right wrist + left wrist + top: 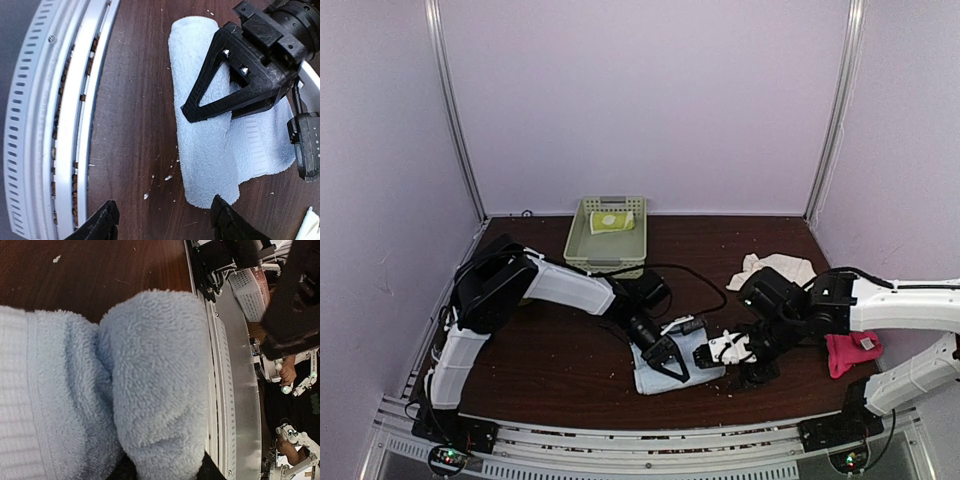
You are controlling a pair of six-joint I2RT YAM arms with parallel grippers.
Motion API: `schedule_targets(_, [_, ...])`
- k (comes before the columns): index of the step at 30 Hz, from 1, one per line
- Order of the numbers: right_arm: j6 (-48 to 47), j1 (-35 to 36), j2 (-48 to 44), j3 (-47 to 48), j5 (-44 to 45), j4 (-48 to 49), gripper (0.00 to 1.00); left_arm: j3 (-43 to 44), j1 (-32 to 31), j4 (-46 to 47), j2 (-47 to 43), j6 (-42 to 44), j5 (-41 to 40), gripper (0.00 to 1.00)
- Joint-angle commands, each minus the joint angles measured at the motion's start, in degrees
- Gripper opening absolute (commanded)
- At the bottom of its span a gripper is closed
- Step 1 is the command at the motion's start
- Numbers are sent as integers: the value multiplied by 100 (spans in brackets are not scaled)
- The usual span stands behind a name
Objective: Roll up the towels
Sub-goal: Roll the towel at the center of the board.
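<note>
A light blue towel point(658, 375) lies partly rolled near the table's front edge. The rolled end point(155, 390) fills the space between my left gripper's point(165, 471) dark fingers, which have not yet closed on it. In the right wrist view the left gripper point(235, 75) sits on top of the roll point(205, 150). My right gripper point(165, 222) is open just past the towel's near end, with bare table between its fingers. A cream-white towel point(775, 268) lies crumpled at the back right. A hot pink towel point(848, 353) lies by the right arm. A lime-green towel point(611, 221) rests in the basket.
The green plastic basket point(576, 245) stands at the back centre. A black cable point(695, 275) runs across the table behind the grippers. The metal rail point(60, 115) lines the front edge close to the towel. White lint crumbs point(167, 177) dot the wood.
</note>
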Motion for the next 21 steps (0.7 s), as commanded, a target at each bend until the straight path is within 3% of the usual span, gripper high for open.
schedule_targets(1, [29, 286, 298, -204, 1166, 1274, 78, -157, 33, -31, 98, -180, -142, 34])
schedule_targets(2, [46, 357, 393, -226, 1244, 1423, 96, -155, 41, -32, 115, -205, -147, 34])
schedule_targets(4, [94, 506, 611, -229, 1519, 1667, 100, -163, 49, -21, 137, -226, -136, 34])
schedule_targets(10, [149, 714, 1116, -364, 1796, 2294, 100, -227, 51, 101, 132, -343, -127, 34])
schedule_targets(17, [327, 728, 1753, -236, 1972, 2177, 100, -285, 51, 170, 74, -412, -182, 35])
schedule_targets(21, [270, 732, 1881, -220, 1986, 2269, 80, -318, 51, 254, 50, -480, -187, 35])
